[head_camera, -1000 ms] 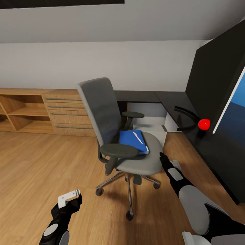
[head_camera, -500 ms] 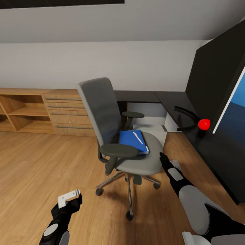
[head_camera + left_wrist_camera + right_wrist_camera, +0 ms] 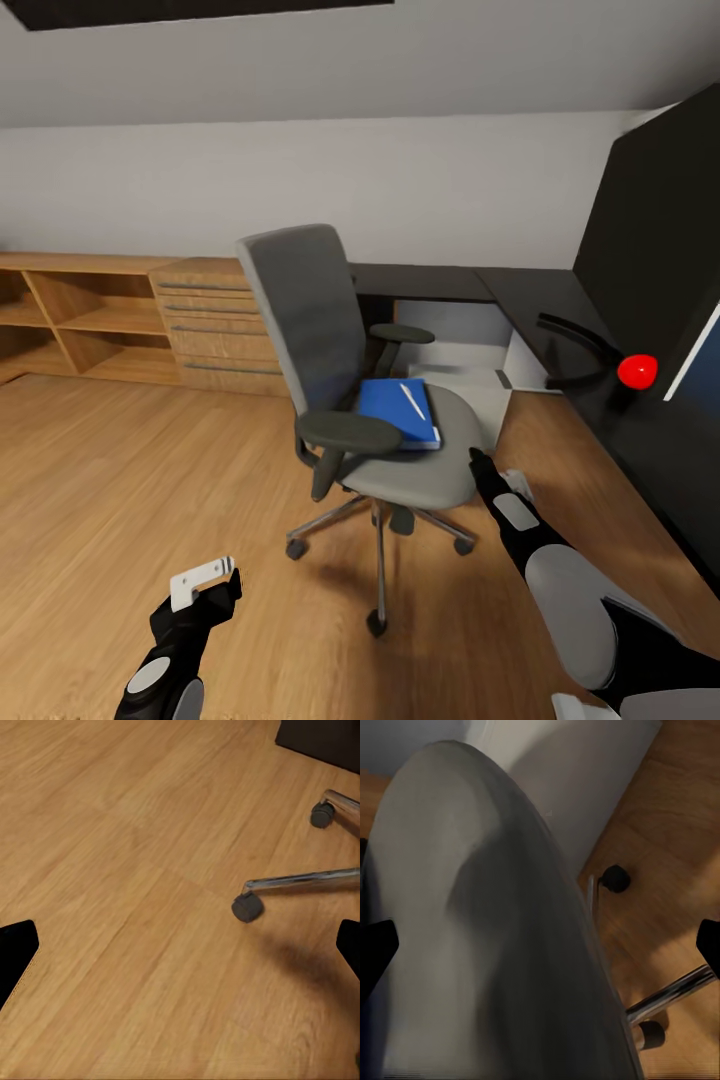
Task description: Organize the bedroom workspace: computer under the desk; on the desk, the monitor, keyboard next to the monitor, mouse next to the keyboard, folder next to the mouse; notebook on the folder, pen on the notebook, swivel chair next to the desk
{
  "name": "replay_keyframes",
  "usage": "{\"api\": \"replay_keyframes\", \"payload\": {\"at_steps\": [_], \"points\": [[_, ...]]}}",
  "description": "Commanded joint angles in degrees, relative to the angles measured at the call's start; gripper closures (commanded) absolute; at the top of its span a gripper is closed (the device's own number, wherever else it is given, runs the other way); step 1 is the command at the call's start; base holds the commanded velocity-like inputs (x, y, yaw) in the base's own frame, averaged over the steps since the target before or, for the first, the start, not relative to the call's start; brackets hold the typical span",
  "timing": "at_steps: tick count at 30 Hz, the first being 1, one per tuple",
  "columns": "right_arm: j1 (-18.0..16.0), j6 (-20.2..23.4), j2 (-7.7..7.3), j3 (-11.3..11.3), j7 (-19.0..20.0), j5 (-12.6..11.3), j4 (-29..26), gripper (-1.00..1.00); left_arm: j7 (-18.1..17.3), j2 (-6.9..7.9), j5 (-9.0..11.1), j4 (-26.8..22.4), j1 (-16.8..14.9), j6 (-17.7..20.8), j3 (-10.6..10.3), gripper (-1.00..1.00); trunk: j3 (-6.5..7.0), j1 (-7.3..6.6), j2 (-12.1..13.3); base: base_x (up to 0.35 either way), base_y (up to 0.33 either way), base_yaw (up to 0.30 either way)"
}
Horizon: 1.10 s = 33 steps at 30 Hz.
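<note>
Grey upholstered swivel chair (image 3: 320, 330) with black armrests and chrome base. Bright blue folder (image 3: 398, 412) with white page edges, slim white pen (image 3: 411, 396) on top. Black-topped desk (image 3: 530, 300). Black monitor (image 3: 655, 240) with a red dot. Light wood floor (image 3: 120, 480); oak dresser (image 3: 205, 325).

floor (image 3: 110, 500): light wood planks, bare across the near left; also seen close up in the left wrist view (image 3: 127, 870)
shelves (image 3: 60, 320): oak, open compartments, low against the back wall at far left
dresser (image 3: 205, 325): oak, drawers with slim grey bar handles, just beside the shelves on their right
back wall (image 3: 420, 190): plain light grey-white, low
ceiling (image 3: 400, 60): grey, sloped, coming down to meet the wall
skylight frame (image 3: 200, 10): dark strip at the upper edge, cut off by the frame
</note>
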Motion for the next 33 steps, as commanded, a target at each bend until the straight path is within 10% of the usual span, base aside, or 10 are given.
{"api": "replay_keyframes", "payload": {"at_steps": [1, 20, 33], "points": [[-0.02, -0.22, 0.04, 0.09, 0.34, -0.73, 0.18, -1.00, 0.45, 0.01, 0.56, -0.09, 0.00, 0.13, -0.08, -1.00, -0.09, 0.00, -0.01, 0.000, 0.000, 0.225], [0.00, -0.28, 0.12, 0.09, 0.40, -0.64, 0.18, -1.00, 0.54, 0.01, 0.56, -0.09, -0.01, 0.13, -0.06, -1.00, -0.74, 0.00, -0.01, 0.000, 0.000, 0.238], [0.01, -0.49, -0.01, 0.09, 0.44, -0.56, 0.18, -1.00, 0.63, 0.01, 0.55, -0.09, -0.01, 0.13, 0.01, -1.00, -0.80, 0.00, -0.01, 0.000, 0.000, -0.046]]}}
